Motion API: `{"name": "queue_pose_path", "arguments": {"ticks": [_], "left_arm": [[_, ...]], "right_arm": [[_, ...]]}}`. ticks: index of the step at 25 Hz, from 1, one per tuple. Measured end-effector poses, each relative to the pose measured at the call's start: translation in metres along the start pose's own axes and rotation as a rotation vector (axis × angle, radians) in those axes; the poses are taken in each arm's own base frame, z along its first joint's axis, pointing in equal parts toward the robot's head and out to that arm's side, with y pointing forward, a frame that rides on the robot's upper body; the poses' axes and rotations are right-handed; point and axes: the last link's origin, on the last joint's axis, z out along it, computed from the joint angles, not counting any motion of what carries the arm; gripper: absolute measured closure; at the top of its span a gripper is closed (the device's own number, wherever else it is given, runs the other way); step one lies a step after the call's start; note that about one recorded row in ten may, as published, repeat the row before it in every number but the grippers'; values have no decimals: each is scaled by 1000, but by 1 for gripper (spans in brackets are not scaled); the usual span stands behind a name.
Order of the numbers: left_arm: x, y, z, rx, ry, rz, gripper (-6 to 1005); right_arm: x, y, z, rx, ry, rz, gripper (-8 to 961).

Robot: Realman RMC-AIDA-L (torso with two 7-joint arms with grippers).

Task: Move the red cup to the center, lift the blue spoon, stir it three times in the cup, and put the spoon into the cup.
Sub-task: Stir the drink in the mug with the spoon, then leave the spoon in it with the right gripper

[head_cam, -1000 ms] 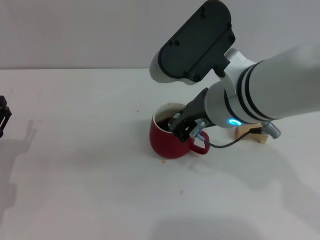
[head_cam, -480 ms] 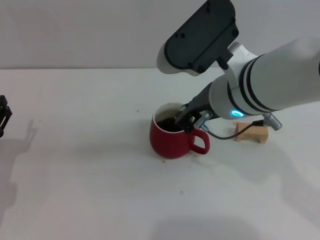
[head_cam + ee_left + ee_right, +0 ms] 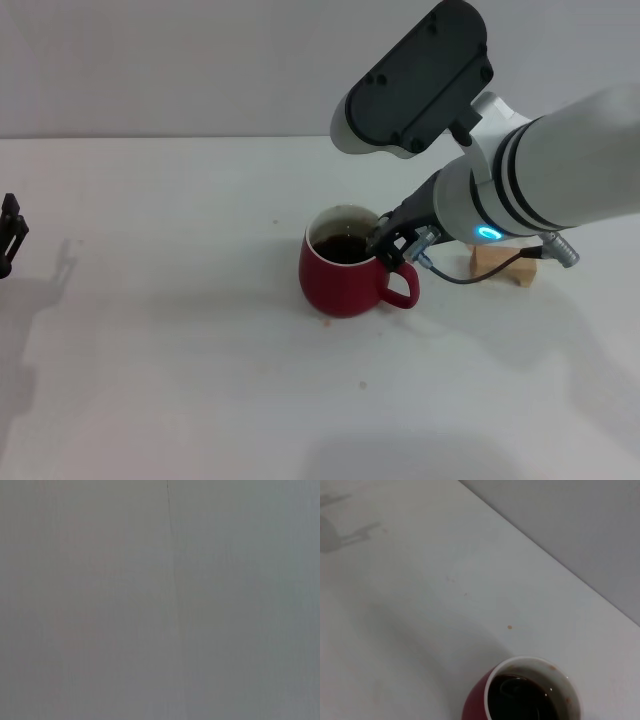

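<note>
The red cup point(image 3: 340, 285) stands on the white table near the middle, handle to the right, with dark liquid inside. My right gripper point(image 3: 392, 250) hangs at the cup's right rim, just above the handle, its dark fingers shut. A pale blue sliver at the fingers is the handle of the blue spoon point(image 3: 420, 238); the spoon's bowl is hidden behind the gripper. The right wrist view looks down on the cup point(image 3: 472, 707), and the liquid point(image 3: 520, 700) shows a swirl. My left gripper point(image 3: 8, 235) is parked at the far left edge.
A tan wooden block point(image 3: 498, 263) lies on the table right of the cup, partly under my right arm. A dark cable point(image 3: 450, 280) runs from the wrist over the table. A few brown specks point(image 3: 509, 627) dot the tabletop.
My right gripper has moved from above the middle of the cup to its right rim. The cup has stayed in place.
</note>
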Motion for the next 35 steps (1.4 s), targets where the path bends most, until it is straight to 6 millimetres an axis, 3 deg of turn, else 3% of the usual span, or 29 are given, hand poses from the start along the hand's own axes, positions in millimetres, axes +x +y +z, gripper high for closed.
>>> {"name": "queue_pose_path", "arguments": {"ticks": [15, 25, 35], "left_arm": [[1, 2, 1, -6, 6, -4, 142], [1, 1, 1, -4, 8, -5, 142], [1, 2, 1, -5, 6, -10, 142]], "right_arm": [[-3, 17, -3, -40, -16, -29, 821], [-8, 10, 5, -28, -21, -25, 817], [-7, -12, 7, 18, -26, 13, 812]]}}
